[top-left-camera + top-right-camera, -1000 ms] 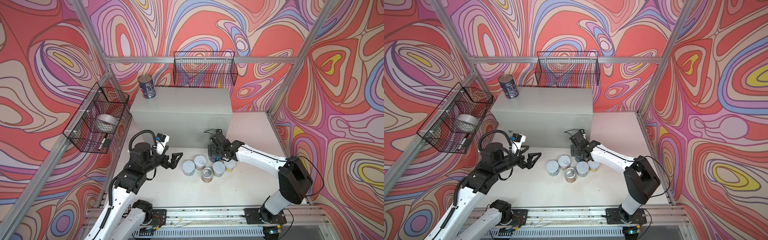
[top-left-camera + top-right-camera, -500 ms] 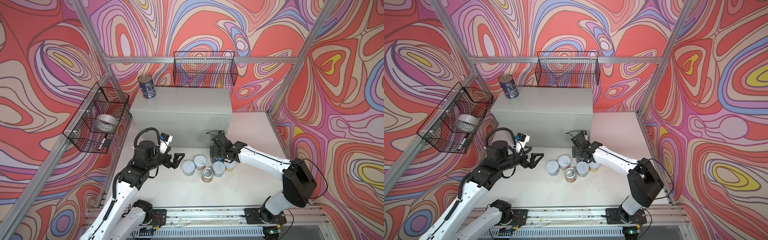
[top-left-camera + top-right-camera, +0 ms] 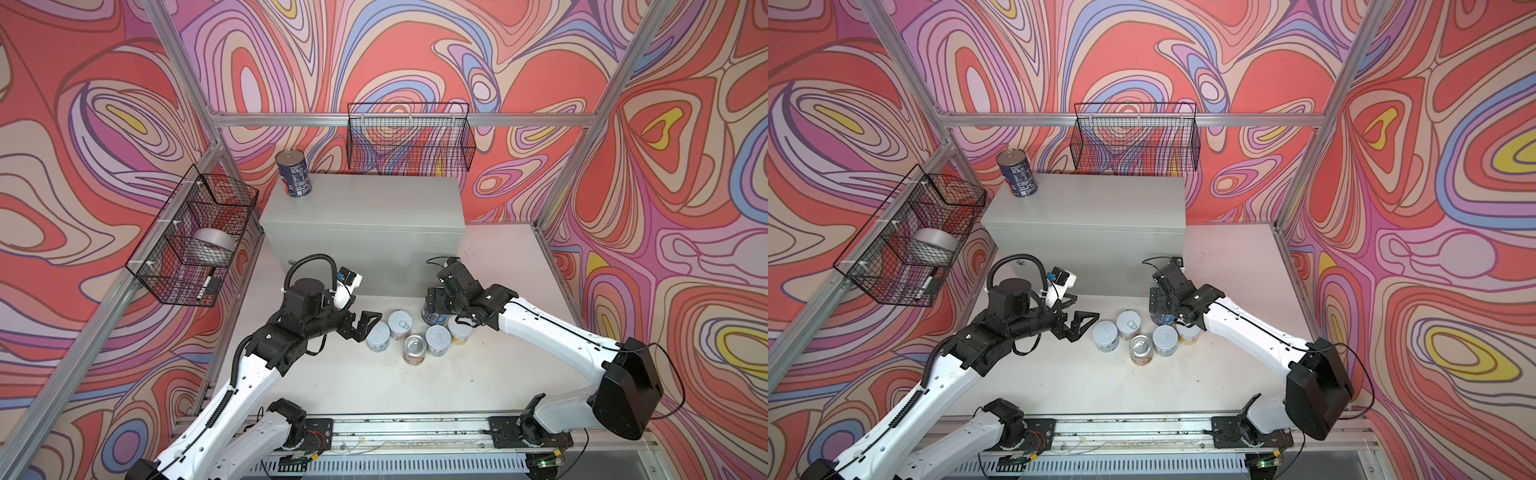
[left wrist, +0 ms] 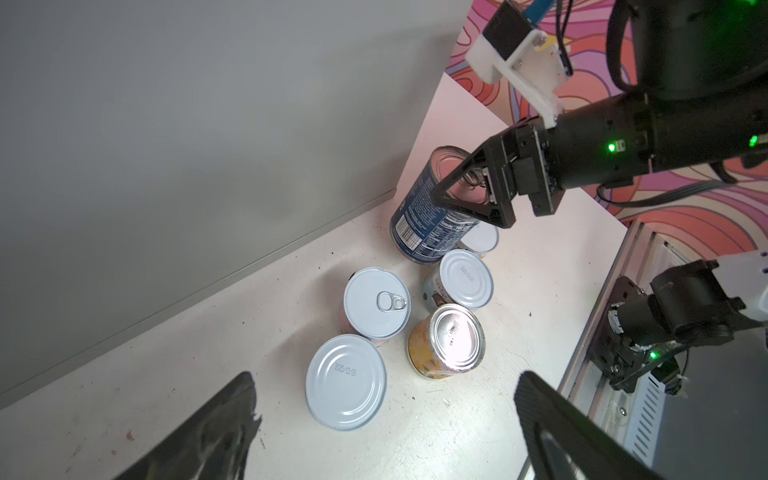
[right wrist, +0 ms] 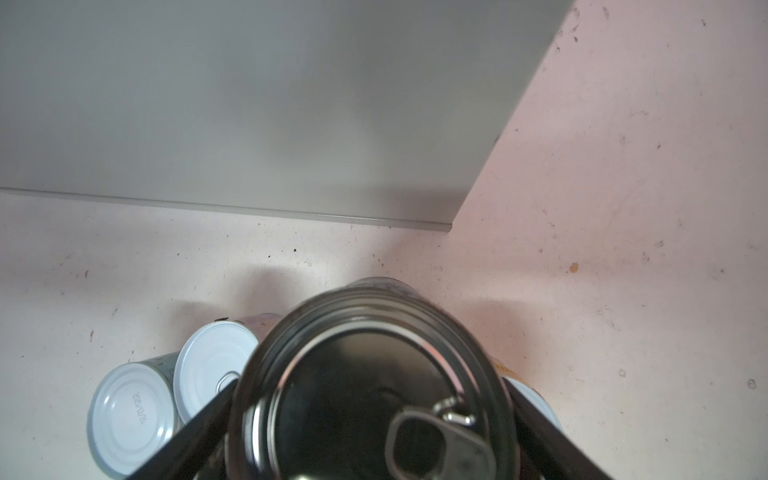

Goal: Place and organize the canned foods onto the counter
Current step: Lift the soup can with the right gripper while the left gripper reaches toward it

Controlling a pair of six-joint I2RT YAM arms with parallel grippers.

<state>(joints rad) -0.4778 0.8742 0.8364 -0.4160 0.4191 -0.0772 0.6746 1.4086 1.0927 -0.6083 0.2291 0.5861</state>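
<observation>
One tall dark-blue can (image 3: 293, 172) (image 3: 1016, 173) stands on the back left corner of the grey counter (image 3: 374, 208). Just above the white table in front of the counter, my right gripper (image 3: 436, 307) (image 5: 374, 415) is shut on a second tall dark-blue can (image 4: 432, 208), one finger on each side of it. Several shorter cans cluster beside it: a pale one (image 3: 377, 336), a ring-pull one (image 3: 400, 325), a shiny-topped yellow one (image 3: 414, 350). My left gripper (image 3: 365, 326) (image 4: 384, 399) is open just left of the pale can (image 4: 345, 381), holding nothing.
A black wire basket (image 3: 195, 241) on the left wall holds a grey tape roll (image 3: 212, 249). A second wire basket (image 3: 409, 137) hangs above the counter's back edge. Aluminium frame posts stand at the corners, and the arms' rail (image 3: 395, 428) runs along the table's front.
My left gripper has moved right, up to the pale can. The right gripper's jaws have closed a little on the dark-blue can and it has risen a little.
</observation>
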